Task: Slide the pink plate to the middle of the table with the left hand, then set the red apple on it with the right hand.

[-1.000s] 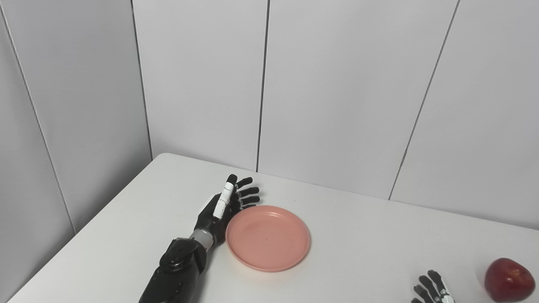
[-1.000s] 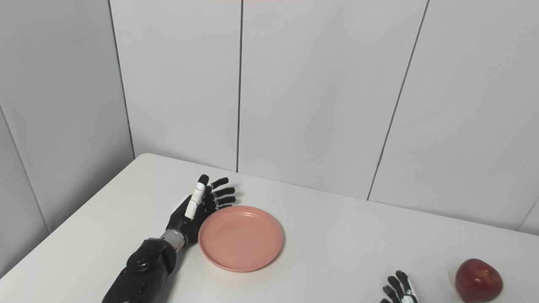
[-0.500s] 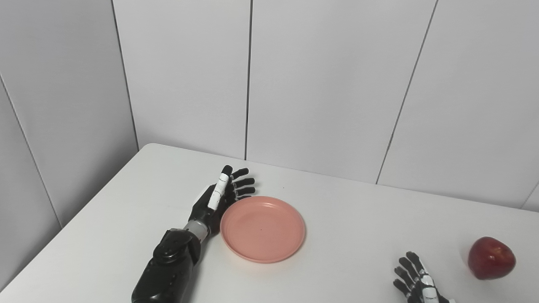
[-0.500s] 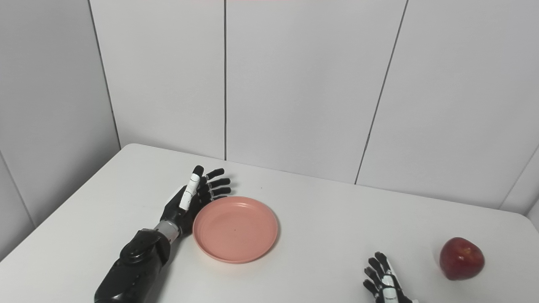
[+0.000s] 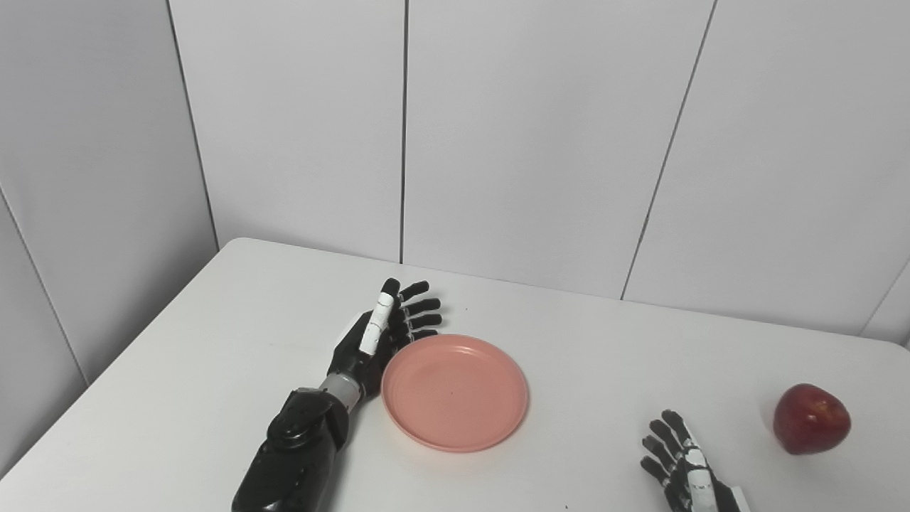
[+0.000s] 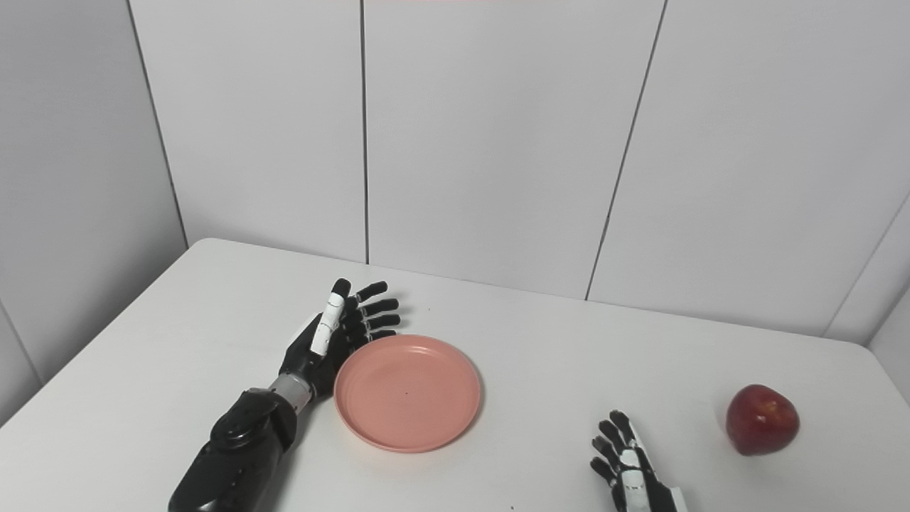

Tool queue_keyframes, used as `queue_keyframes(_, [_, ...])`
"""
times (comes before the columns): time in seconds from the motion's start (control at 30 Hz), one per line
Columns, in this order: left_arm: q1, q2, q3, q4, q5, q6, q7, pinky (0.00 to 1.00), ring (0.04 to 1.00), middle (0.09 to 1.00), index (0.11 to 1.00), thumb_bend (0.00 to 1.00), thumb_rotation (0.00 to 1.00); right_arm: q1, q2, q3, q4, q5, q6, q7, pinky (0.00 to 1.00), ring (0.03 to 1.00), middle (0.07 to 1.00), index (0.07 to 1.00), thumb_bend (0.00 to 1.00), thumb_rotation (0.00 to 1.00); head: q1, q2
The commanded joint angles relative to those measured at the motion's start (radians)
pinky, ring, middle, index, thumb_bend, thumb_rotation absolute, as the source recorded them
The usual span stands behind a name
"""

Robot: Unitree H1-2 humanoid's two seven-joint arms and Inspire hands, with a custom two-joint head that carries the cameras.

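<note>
The pink plate (image 5: 455, 392) lies flat on the white table (image 5: 213, 341); the left hand (image 5: 380, 338), fingers spread, stands at its left rim, seemingly touching. Right of the plate the right hand (image 6: 629, 469) hovers splayed and empty, and the red apple (image 6: 762, 419) sits farther right.

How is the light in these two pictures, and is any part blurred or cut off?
Left eye view: soft, even light; pink plate and red apple sharp, with faint shadows on the table. The right robot hand is partly cut by the bottom edge. Right eye view: same light, small glare on the apple, left robot hand sharp.
</note>
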Motion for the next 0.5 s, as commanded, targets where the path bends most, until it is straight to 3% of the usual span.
queue_keyframes(0.0, [-0.003,-0.014,-0.001,-0.019,-0.002,0.033,0.014,0.71,0.753,0.777,0.822,0.91,0.90,-0.008,0.019,0.027,-0.013,0.000,0.033,0.023,0.87,0.903,0.920,0.938,0.89,1.00,0.001,0.001])
queue_keyframes(0.47, [-0.008,-0.045,-0.012,-0.025,0.007,0.048,0.018,0.71,0.752,0.772,0.821,0.92,0.90,-0.013,0.046,0.055,-0.024,-0.028,0.047,0.005,0.89,0.910,0.926,0.944,0.89,1.00,-0.060,0.011])
